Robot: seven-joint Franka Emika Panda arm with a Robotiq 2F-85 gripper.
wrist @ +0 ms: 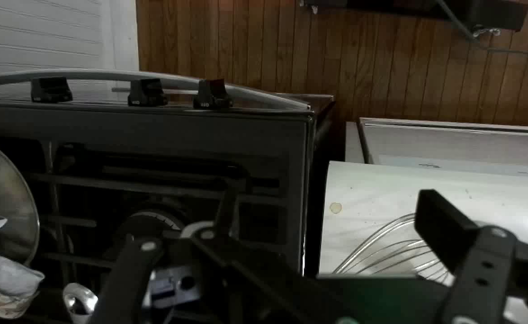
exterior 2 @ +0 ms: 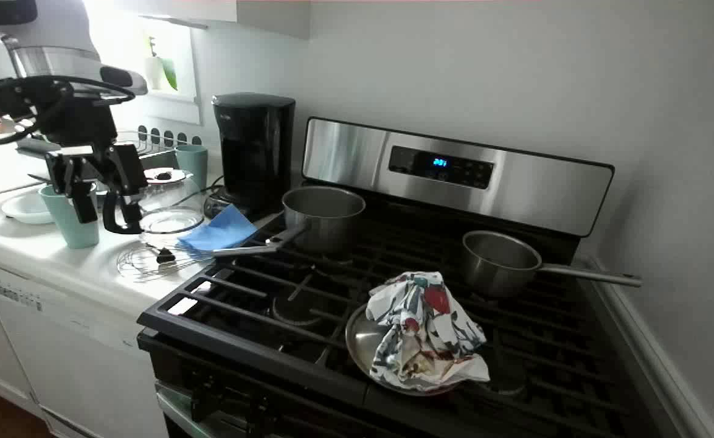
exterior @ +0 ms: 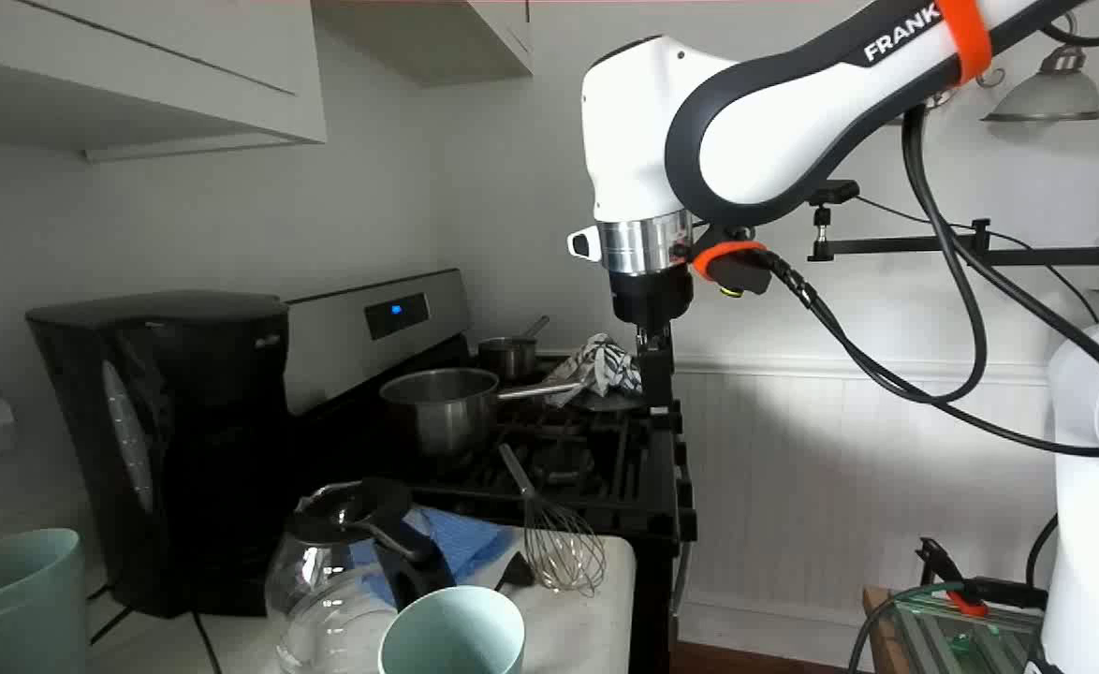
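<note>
One gripper hangs fingers down, by the wrist view above the join of stove and counter; it ends my only arm, so no other is nearer. Its fingers stand wide apart and hold nothing. Closest to it is the whisk, and the relation I mind most is this: the whisk lies well below the fingertips, apart from them, and a little to the counter side as far as I can judge. From the wrist, its wire loops show under the gap, closer to the finger at the right of that view, which covers part of them; its other end is hidden. In an exterior view I make out the rest: the loops lie on the white counter and the handle reaches over the stove's edge. Its long axis runs slantwise across the join, the rounded end pointing away from the stove and toward the counter's front, the handle pointing back toward the big pot. A blue cloth lies just beside it, and the carafe stands near.
</note>
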